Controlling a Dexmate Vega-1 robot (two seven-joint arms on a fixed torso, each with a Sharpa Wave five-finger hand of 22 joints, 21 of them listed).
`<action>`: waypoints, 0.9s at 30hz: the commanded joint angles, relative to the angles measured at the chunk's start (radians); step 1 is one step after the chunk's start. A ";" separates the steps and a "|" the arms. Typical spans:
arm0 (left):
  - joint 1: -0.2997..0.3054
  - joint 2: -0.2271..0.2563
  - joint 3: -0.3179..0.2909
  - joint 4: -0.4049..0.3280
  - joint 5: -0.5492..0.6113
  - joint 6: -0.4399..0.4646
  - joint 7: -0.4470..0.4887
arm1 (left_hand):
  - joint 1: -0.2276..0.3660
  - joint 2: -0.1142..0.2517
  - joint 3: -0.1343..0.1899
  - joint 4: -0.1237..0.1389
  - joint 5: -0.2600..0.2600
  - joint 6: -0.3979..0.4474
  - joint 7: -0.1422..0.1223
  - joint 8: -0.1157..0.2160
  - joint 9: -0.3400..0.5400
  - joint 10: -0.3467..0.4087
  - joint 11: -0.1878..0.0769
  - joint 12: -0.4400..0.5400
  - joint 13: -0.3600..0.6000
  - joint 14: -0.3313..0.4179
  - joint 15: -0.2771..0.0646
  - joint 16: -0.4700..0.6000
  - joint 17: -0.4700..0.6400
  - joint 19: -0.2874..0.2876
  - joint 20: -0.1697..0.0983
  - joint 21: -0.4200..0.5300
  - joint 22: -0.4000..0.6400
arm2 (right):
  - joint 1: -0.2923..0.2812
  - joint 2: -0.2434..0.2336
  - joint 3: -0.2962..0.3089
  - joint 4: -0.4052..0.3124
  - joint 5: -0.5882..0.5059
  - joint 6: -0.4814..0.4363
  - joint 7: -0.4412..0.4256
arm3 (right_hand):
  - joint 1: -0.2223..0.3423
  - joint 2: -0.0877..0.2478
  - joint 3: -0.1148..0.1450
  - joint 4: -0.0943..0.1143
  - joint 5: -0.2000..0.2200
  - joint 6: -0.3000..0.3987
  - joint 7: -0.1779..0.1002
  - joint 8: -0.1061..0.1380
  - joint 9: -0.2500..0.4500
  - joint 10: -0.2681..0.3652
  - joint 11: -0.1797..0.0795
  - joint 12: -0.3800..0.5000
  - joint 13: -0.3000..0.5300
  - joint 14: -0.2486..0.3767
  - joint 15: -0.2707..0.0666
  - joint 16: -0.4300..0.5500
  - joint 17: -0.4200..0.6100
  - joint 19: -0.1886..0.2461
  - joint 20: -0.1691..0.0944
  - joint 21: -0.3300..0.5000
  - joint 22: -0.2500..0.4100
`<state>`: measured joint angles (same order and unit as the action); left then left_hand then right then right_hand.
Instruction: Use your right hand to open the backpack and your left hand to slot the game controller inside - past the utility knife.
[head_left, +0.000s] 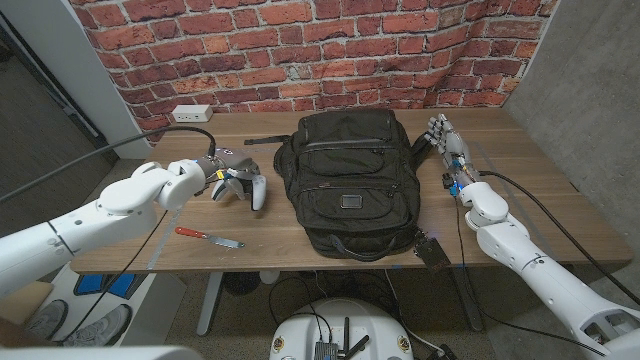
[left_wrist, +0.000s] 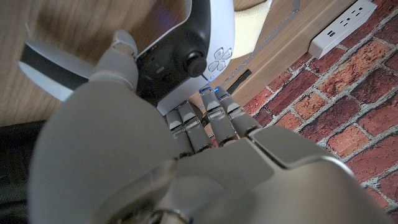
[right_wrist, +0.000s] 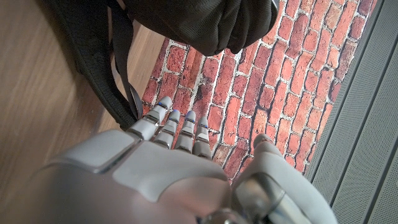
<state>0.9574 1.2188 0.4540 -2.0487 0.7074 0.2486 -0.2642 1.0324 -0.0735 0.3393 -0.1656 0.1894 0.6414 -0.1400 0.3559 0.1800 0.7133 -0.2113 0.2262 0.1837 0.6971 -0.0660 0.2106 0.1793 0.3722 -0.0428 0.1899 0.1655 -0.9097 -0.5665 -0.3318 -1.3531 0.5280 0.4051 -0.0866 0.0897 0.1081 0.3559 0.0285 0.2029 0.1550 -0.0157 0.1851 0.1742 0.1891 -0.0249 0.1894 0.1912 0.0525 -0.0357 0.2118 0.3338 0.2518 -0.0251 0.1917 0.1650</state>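
**Controller in the left hand, backpack not yet opened**

Nearest my side of the bench (head_left: 540, 215) lay the utility knife (head_left: 209, 237), red-handled with its blade pointing toward the backpack, loose on the wood and well clear of both hands. I judged it the thing to steer around, since the route from the left side to the bag passed just beyond it.

Just past the knife, my left hand (head_left: 213, 176) had the white game controller (head_left: 248, 187). In the left wrist view the thumb lay over its dark middle section and the fingers at its white edge by the direction buttons, with one white grip (left_wrist: 50, 71) sticking out free. The controller (left_wrist: 186, 43) looked to me rigid, light and smooth-shelled, so liable to slip; a hold across the body between the grips seemed the safest, keeping off the sticks and buttons.

The black backpack (head_left: 350, 180) lay in the middle of the bench, its zips shut as far as I could see. It looked soft and floppy, so I expected the opening to sag unless held apart at the zip pull or top edge.

Farther back on the right, my right hand (head_left: 445, 140) stood beside the top corner of the bag, its fingers (right_wrist: 177, 127) fairly straight and close together, gripping nothing; a black strap (right_wrist: 121, 74) lay just beyond them, and whether they brushed it I could not tell.
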 joint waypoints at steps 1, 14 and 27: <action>0.037 0.025 -0.030 -0.039 -0.013 0.038 -0.001 | 0.022 0.055 0.000 0.007 0.003 0.093 -0.004 0.000 0.002 0.011 0.002 0.000 0.004 0.007 -0.167 0.002 0.000 0.006 -0.162 0.001 0.002 | -0.059 -0.044 0.017 -0.088 -0.027 -0.002 -0.023 | -0.007 0.024 0.008 -0.004 0.000 0.014 -0.001 0.005 0.003 0.009 0.003 0.005 -0.001 0.008 -0.001 0.005 0.000 0.005 -0.010 0.000 0.004; 0.027 0.016 -0.023 -0.038 -0.005 0.043 -0.005 | 0.019 0.061 -0.002 0.008 0.004 0.099 -0.010 -0.006 0.002 0.015 0.002 -0.005 0.004 0.013 -0.169 -0.002 0.000 -0.002 -0.163 -0.004 0.001 | -0.169 -0.106 0.057 -0.241 -0.053 -0.024 -0.069 | -0.007 0.023 0.008 -0.008 -0.001 0.023 0.010 0.008 0.003 0.014 0.018 0.007 -0.001 0.015 0.001 0.008 -0.001 0.009 -0.014 0.000 0.004; 0.022 0.016 -0.022 -0.057 0.012 0.068 -0.027 | 0.017 0.065 -0.003 0.008 0.004 0.103 -0.015 -0.013 0.002 0.017 0.001 -0.010 0.004 0.013 -0.169 -0.009 -0.002 -0.018 -0.163 -0.008 0.002 | -0.257 -0.133 0.099 -0.320 -0.098 0.011 -0.098 | -0.004 0.021 0.008 -0.013 -0.001 0.036 0.009 0.011 0.003 0.019 0.015 0.008 -0.001 0.020 -0.005 0.011 -0.004 0.013 -0.021 0.001 0.004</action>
<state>0.9857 1.2360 0.4293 -2.0929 0.7069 0.3017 -0.2731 1.0324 -0.0735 0.3350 -0.1616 0.1876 0.6462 -0.1403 0.3412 0.1788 0.7197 -0.2071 0.2147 0.1841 0.6968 -0.0659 0.2030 0.1753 0.3592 -0.0375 0.1822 0.1653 -1.0962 -0.6749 -0.2657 -1.6029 0.4645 0.3892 -0.1587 0.0897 0.1081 0.3604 0.0240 0.2029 0.1789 -0.0062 0.1927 0.1742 0.1981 -0.0125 0.1895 0.1912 0.0633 -0.0359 0.2198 0.3293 0.2589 -0.0397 0.1917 0.1650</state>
